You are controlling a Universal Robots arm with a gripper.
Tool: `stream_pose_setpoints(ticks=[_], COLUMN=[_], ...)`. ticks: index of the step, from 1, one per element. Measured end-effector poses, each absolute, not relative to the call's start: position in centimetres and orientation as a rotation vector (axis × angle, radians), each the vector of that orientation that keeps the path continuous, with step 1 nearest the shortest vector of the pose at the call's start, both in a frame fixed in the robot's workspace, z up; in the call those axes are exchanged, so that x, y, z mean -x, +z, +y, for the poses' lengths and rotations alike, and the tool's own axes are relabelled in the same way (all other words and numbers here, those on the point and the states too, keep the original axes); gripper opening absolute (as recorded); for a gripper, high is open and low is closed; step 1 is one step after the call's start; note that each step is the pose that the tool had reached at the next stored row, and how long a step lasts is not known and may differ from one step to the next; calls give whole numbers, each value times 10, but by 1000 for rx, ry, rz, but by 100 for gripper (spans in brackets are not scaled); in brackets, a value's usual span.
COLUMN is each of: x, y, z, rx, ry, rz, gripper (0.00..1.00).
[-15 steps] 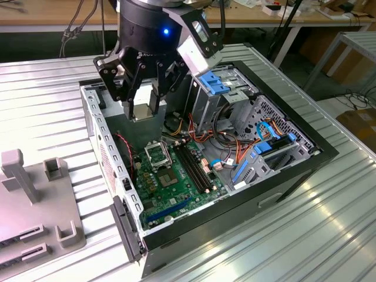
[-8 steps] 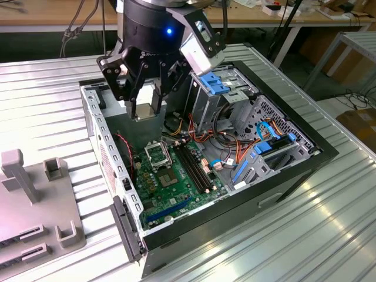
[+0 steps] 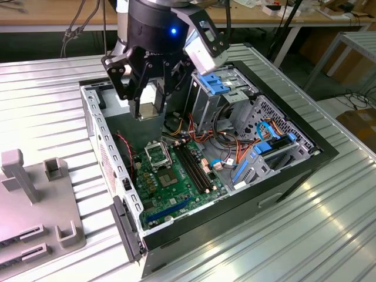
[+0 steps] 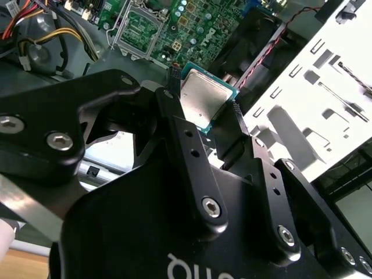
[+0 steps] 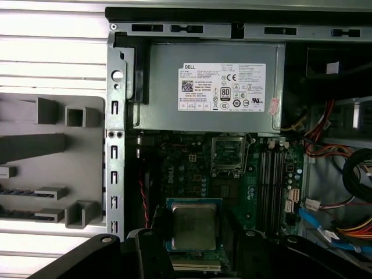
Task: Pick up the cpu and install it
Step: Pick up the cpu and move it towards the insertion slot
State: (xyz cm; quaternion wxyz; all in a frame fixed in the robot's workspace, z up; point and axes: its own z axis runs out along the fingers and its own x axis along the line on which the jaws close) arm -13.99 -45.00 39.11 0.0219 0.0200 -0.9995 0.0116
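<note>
**Cpu clamped in the jaws above the open computer case**

The cpu [image 4: 204, 100] sits flat between the jaws, which are closed on two opposite edges of it. Its silver-grey top faces the camera in both wrist views [image 5: 193, 226]. In the exterior view the cpu [image 3: 149, 110] hangs clear above the case [image 3: 282, 185], touching nothing inside it.

The second wrist view gives the grip up close: black fingers [image 4: 186, 136] press the chip's green rim, with the socket [image 4: 139, 26] beyond it, its inner field uncovered. The first wrist view adds the grey power supply [image 5: 215, 87] along one wall, the socket [image 5: 229, 152] just beside it, and the memory slots [image 5: 270, 186] next to that.

The exterior view shows the case lying on its side on the ribbed metal tabletop [image 3: 305, 235]. It holds the green motherboard [image 3: 176, 188], the socket [image 3: 157, 154], drive bays with blue latches [image 3: 214, 85] and loose cables [image 3: 226, 141]. A grey fixture [image 3: 35, 200] lies on the tabletop, towards the exterior view's left.
</note>
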Motion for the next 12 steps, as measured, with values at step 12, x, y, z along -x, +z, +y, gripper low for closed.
stream_pose_setpoints(ticks=[12], x=[132], y=[391], z=[-450], rx=[-62], ry=[36], rz=[-3097], gripper=[47])
